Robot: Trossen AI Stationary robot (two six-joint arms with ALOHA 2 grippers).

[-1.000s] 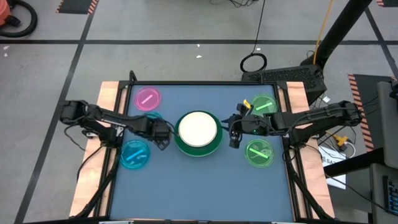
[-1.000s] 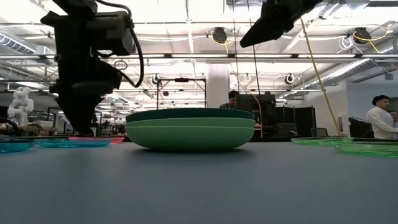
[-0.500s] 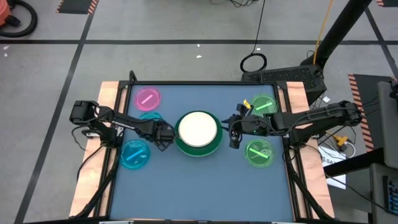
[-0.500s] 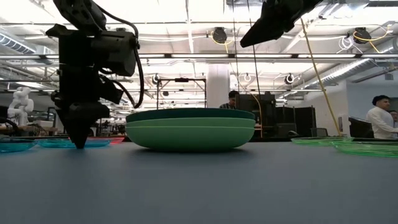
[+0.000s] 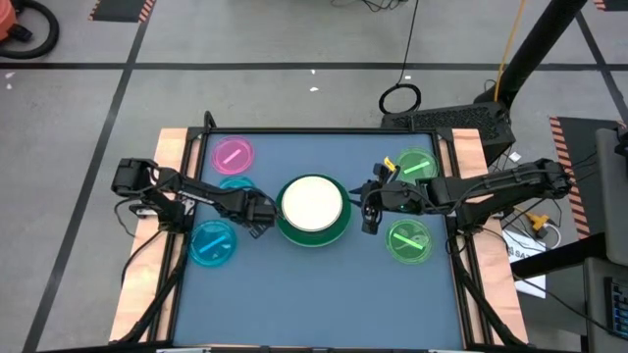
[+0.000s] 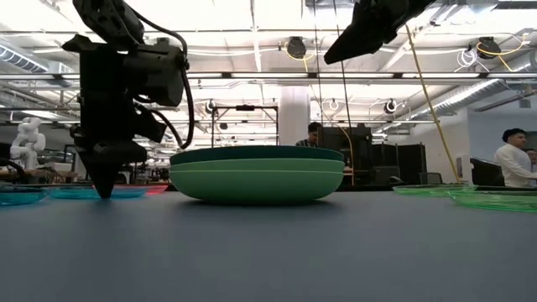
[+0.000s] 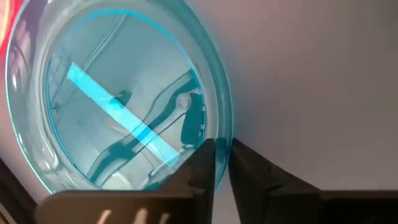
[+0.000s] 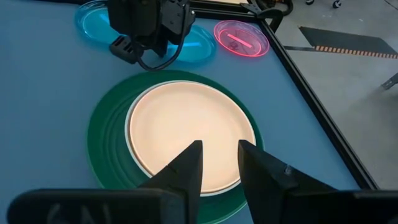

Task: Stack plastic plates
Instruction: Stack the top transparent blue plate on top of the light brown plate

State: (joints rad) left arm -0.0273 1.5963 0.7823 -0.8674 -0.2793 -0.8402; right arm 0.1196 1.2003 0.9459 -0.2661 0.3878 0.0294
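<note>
At the left side of the blue table (image 5: 324, 294), a pink plate (image 5: 233, 156) with a pale stripe lies near the far left corner. Toward the near edge from it lie two translucent blue plates: one (image 5: 212, 243) close to the left edge, the other (image 5: 235, 185) between it and the pink one, partly hidden under the left arm.

The left gripper (image 5: 257, 217) is down at the table surface, just left of the central stack. In the left wrist view its fingers (image 7: 200, 171) stand on either side of the rim of a blue striped plate (image 7: 112, 99), the jaws closed to a narrow slot with the rim between them. In the low view the gripper tip (image 6: 104, 186) reaches the table.

In the middle of the table sits the stack: a dark green large plate (image 5: 339, 227) with a cream plate (image 5: 313, 202) on top; the low view shows a lighter green plate (image 6: 256, 184) beneath the dark one.

Right of the stack hovers the right gripper (image 5: 367, 215), above the table. Its jaws are parted and hold nothing, with the cream plate showing through the gap in the right wrist view.

Two green striped plates lie near the right edge, one (image 5: 416, 165) farther back, one (image 5: 409, 241) nearer the front.
</note>
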